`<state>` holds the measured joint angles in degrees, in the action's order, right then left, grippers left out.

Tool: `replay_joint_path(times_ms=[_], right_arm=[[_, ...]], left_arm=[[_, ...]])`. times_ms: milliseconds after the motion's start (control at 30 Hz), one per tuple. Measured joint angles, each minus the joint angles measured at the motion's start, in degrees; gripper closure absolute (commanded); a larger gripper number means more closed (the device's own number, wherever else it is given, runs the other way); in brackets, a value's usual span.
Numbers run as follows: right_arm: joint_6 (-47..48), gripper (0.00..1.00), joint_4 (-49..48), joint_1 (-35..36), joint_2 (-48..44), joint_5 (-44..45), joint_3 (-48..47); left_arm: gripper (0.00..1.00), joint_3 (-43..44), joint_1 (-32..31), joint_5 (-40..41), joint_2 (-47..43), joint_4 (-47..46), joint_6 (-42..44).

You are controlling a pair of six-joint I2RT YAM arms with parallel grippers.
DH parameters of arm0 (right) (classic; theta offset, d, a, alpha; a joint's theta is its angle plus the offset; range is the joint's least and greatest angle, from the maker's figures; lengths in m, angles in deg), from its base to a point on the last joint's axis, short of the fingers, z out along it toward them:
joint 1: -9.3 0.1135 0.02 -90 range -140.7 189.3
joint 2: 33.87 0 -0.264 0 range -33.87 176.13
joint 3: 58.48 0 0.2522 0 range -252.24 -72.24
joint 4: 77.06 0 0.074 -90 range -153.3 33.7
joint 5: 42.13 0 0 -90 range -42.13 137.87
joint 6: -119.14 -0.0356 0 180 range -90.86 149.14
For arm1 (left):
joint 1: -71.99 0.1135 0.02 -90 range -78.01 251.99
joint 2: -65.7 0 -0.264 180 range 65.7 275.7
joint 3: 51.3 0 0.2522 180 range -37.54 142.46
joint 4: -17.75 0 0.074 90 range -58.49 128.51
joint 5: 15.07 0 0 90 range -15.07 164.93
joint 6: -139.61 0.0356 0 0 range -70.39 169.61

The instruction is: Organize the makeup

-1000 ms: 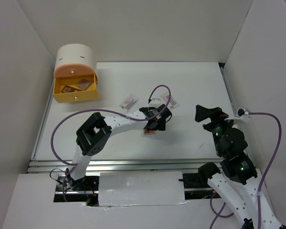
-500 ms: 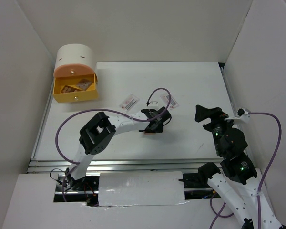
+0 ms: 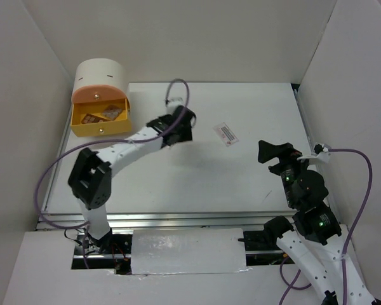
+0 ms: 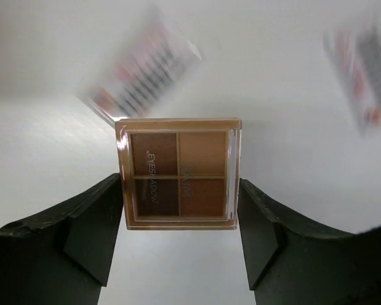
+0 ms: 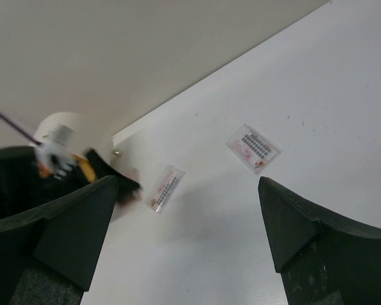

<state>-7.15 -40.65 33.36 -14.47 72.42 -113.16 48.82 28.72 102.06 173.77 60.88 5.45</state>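
**White table, drawer part-filled: one palette in hand, two sachets out**

White walls close in a white table (image 3: 254, 108). At its 10 o'clock corner stands the rounded drawer box (image 3: 100, 76), its yellow drawer (image 3: 101, 131) pulled open. Two brown-toned palettes (image 3: 93, 118) already lie inside, so part of the sorting looks done.

The left fingers (image 4: 95, 216) are clamped on the two side edges of a four-pan eyeshadow palette (image 4: 178, 173). It is held flat and clear of the table, with its label readable. From above, this arm reaches to about 12 o'clock of the table's middle, short of the drawer, which lies towards 10 o'clock from it. I judge this palette to be on its way in, but it is not yet delivered.

Two items remain loose. One white printed sachet (image 3: 225, 133) lies flat at about 2 o'clock of the table's middle. A second sachet (image 5: 167, 187) lies nearer the drawer box; in the overhead view the left arm covers it. Both also show, blurred, behind the held palette.

The right fingers (image 5: 70, 222) stand wide apart and hold nothing. They hang at the table's 3 o'clock side, well apart from either sachet.

No pencils or white palette show anywhere. What is left, as I read it, is the held palette and the two sachets.
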Motion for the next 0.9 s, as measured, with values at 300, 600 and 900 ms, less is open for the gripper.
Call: replay_joint_path(times_ms=[300,600,900], right_arm=[[0.31,0.0,-2.29,0.0,0.33,-1.64,1.29],[0.83,0.0,-2.51,0.0,0.31,-3.04,1.31],[1.03,0.0,-3.37,0.0,1.16,-4.04,1.33]], left_arm=[[0.5,-1.36,22.62,9.03,-17.46,-18.78,17.07],[0.47,-6.84,33.57,6.71,-16.74,-33.48,30.29],[0.38,-17.9,40.54,3.34,-17.38,-39.74,32.22]])
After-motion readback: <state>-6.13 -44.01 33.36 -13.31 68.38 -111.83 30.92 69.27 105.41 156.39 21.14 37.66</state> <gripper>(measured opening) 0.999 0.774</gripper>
